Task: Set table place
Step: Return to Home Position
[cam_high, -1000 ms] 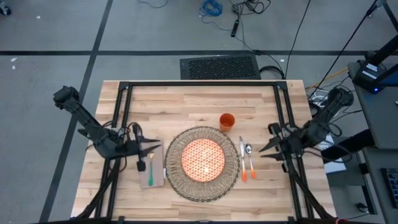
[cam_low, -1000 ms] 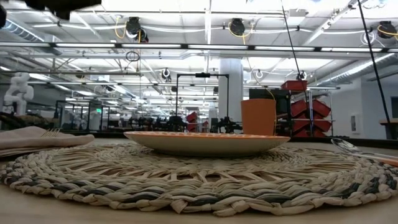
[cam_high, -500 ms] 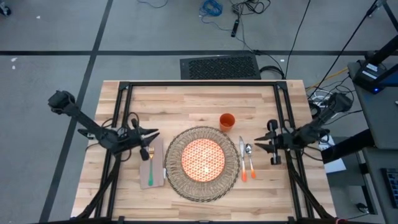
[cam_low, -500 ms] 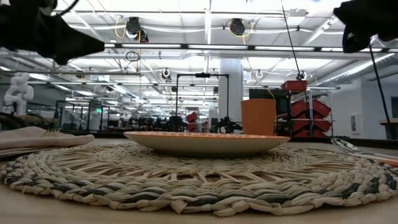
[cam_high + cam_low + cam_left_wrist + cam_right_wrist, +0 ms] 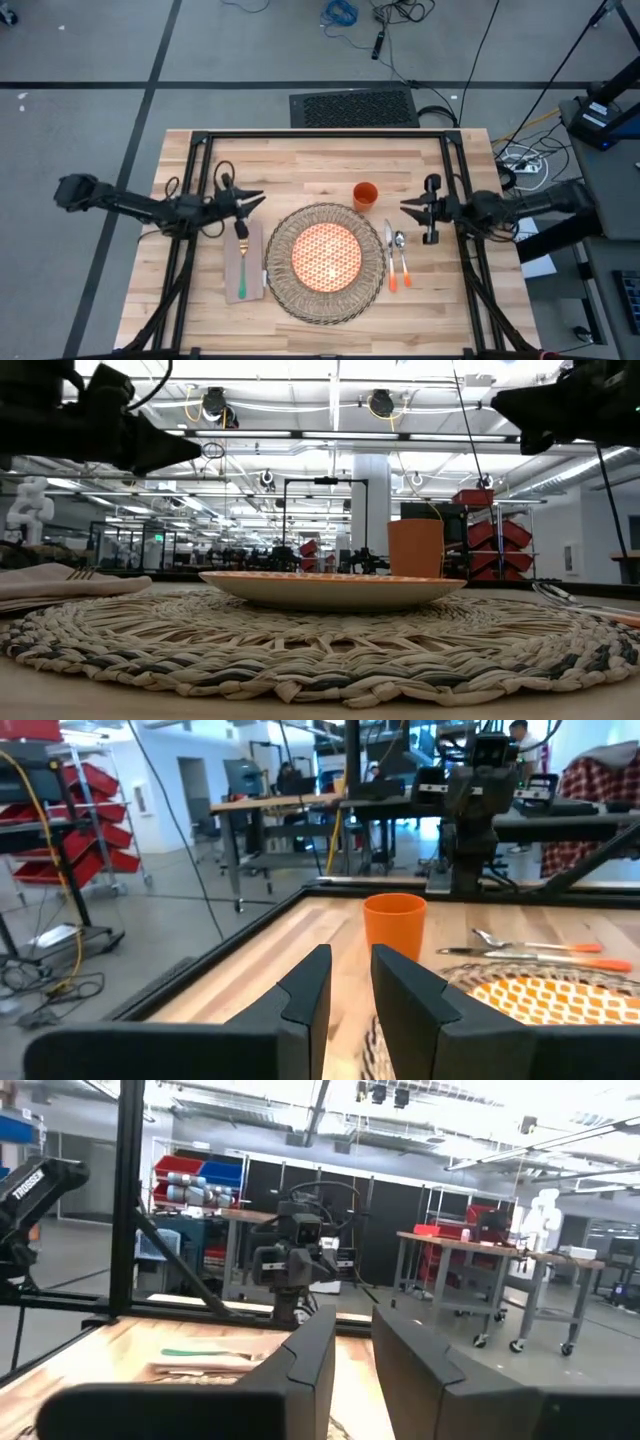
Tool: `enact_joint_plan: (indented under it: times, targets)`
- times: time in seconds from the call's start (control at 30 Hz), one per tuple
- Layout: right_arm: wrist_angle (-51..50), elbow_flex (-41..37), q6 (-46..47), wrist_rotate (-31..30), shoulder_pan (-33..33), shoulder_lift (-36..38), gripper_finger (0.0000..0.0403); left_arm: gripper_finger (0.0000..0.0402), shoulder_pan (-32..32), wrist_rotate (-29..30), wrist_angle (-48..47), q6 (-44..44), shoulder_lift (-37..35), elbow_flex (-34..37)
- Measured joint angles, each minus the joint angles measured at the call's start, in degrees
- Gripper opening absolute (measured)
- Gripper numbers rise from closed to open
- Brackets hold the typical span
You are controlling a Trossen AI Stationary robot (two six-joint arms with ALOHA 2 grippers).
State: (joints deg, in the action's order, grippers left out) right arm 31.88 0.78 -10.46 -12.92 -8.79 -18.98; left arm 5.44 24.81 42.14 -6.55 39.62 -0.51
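**Wrapping up: the place looks fully laid, both hands empty**

Judging by how things lie, the setting itself is done. On the table (image 5: 300, 160) the round wicker placemat (image 5: 277, 272) sits near the middle. The orange-patterned plate (image 5: 326, 253) is centred on it. The beige napkin (image 5: 255, 272) lies just beside the mat on the left arm's side, with the green-handled fork (image 5: 241, 278) resting along it. On the right arm's side, the knife (image 5: 389, 245) lies nearest the mat and the spoon (image 5: 401, 250) just beyond it, side by side, orange handles toward the near edge. The small orange cup (image 5: 366, 195) stands upright just off the mat's far right rim, beyond the cutlery.

What seems left is only parking the arms – neither is tucked away yet. The left hand (image 5: 258, 199) hovers above the napkin's far end, and the right hand (image 5: 405, 207) hovers just beyond the spoon's tip. Each wrist view shows the fingers a narrow gap apart, gripping nothing. Neither hand touches anything.

By count there is one placemat, one plate, one cup and one napkin. There is also one fork, one knife and one spoon – seven pieces in all, tended by two arms.
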Motion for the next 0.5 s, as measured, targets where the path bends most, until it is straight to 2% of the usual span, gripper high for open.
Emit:
enact_joint_plan:
  times: [0.17, 0.27, 0.4, 0.5]
  targets:
    - [-0.04, 0.0, 3.18, 11.95, 12.3, 0.02, 0.0057, 0.0063, -11.17, -11.68, 1.74, 0.07, 0.02, 0.02]
    - [-0.17, 0.0, 6.08, 16.62, 19.17, 0.02, 0.0057, 0.0063, -17.38, -17.54, 2.61, 1.19, 0.0, -0.14]
    - [-2.65, 0.05, 9.59, 19.19, 26.61, -0.13, 0.0057, 0.0063, -23.56, -19.01, -6.45, 2.0, 0.7, -3.47]
    - [-9.76, 1.69, 9.98, 19.49, 30.81, -0.46, 0.0057, 0.0063, -26.63, -21.04, -13.97, 0.09, 3.06, -6.37]
